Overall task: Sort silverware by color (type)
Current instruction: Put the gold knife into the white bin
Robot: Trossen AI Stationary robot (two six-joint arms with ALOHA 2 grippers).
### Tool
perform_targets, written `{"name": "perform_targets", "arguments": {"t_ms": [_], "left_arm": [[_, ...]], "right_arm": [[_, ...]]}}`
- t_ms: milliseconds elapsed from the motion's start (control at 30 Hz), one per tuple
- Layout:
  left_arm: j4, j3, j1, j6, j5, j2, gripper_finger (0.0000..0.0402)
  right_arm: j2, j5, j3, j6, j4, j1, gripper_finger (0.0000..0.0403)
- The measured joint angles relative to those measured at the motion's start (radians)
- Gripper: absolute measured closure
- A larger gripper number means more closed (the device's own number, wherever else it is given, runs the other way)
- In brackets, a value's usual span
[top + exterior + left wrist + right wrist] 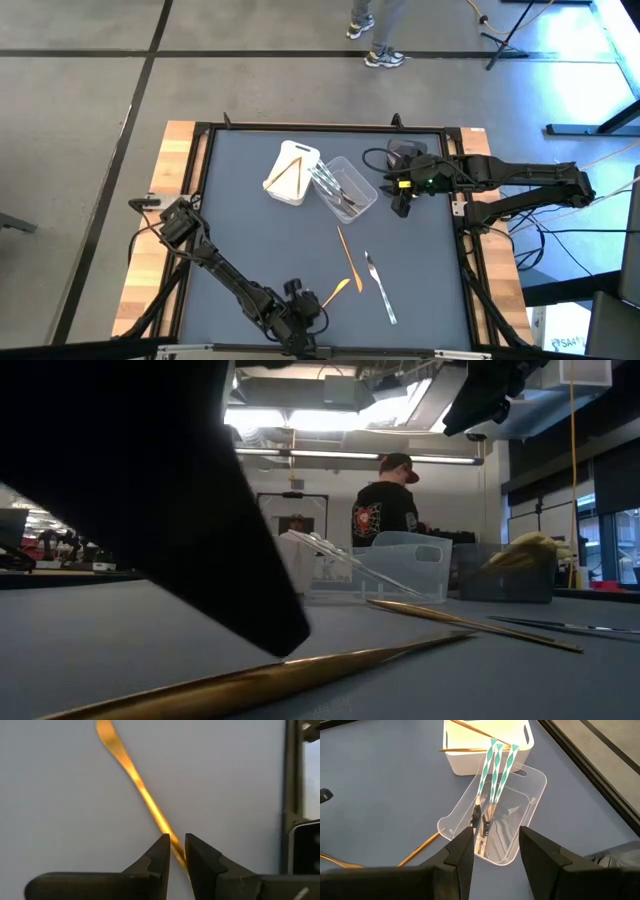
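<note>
Nearest: left gripper, near edge of the table, jaws part open around an orange utensil — not yet gripped; close, then lift it level. Beyond: second orange piece, silvery fork. Farther: clear tub, white tub. Right gripper is spread and empty above the clear tub. Its wrist view shows striped handles inside.

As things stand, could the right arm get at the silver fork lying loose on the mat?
Probably yes. The right claw hangs open by the clear tub, holding nothing. The silver fork lies flat on bare mat, apart from the gold pieces. The left claw works on a gold utensil beside it, so crowding is possible.
</note>
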Motion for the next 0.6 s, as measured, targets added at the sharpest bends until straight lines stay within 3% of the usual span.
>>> {"name": "perform_targets", "arguments": {"t_ms": [600], "left_arm": [[-0.002, 0.000, 0.001, -0.001, 0.011, 0.000, 0.0349]], "right_arm": [[0.000, 0.000, 0.000, 0.000, 0.000, 0.000, 0.0260]]}}
